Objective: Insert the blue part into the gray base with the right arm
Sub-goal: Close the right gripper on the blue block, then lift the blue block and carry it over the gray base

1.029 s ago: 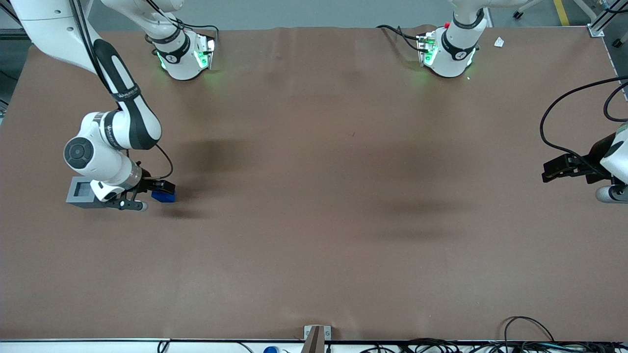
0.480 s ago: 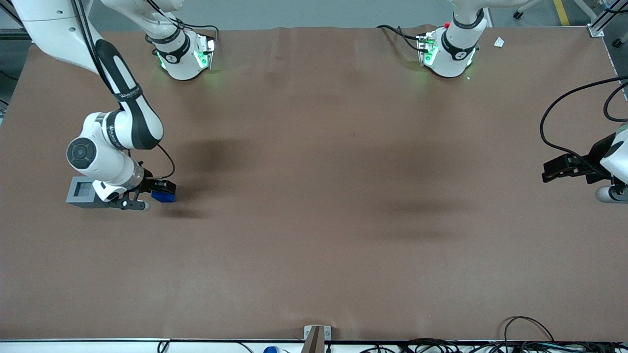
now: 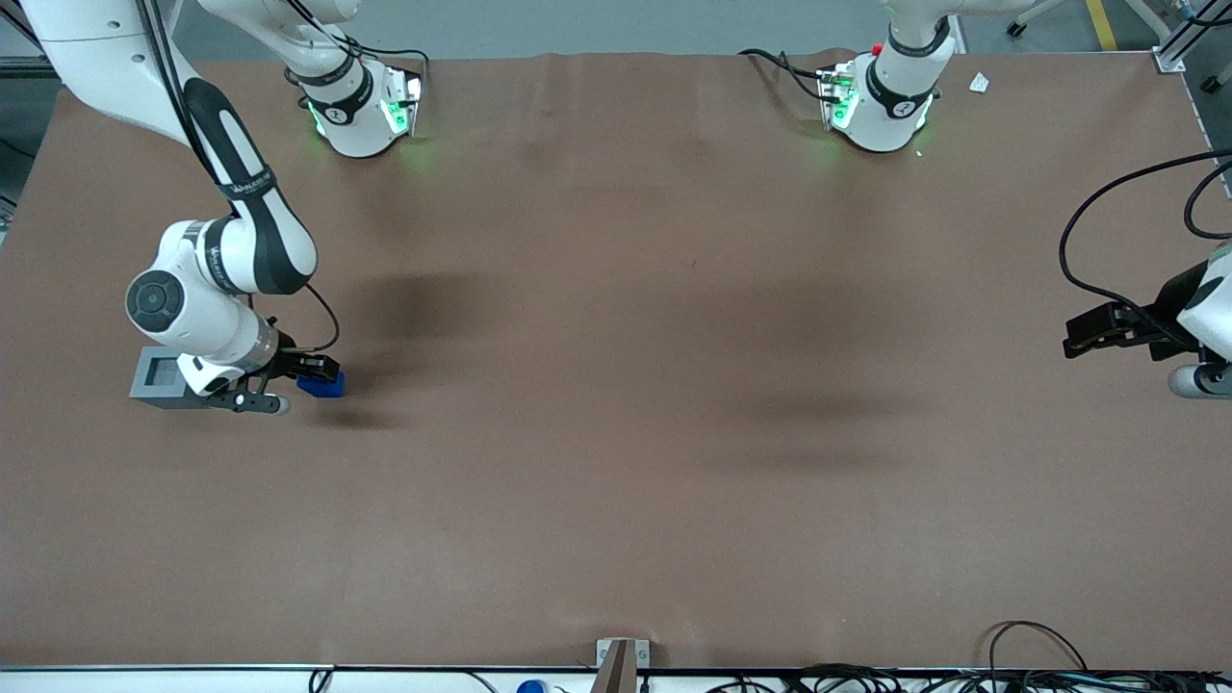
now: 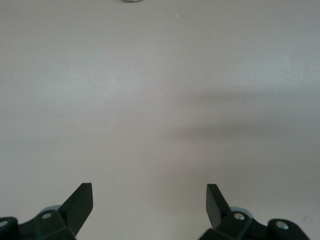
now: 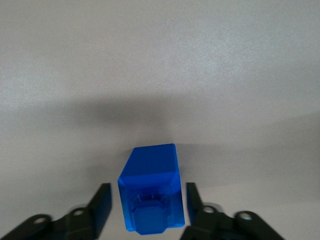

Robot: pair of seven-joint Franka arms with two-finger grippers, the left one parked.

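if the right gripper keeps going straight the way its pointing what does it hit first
Most likely the blue part. The right gripper is open, a finger on either side of it with small gaps. Past the block only bare table shows; the gray base lies off that line.

1 blue part (image 5: 151,192), 1 gray base (image 3: 159,378), 1 pincer (image 5: 148,205) by the part, 1 table (image 3: 616,385).
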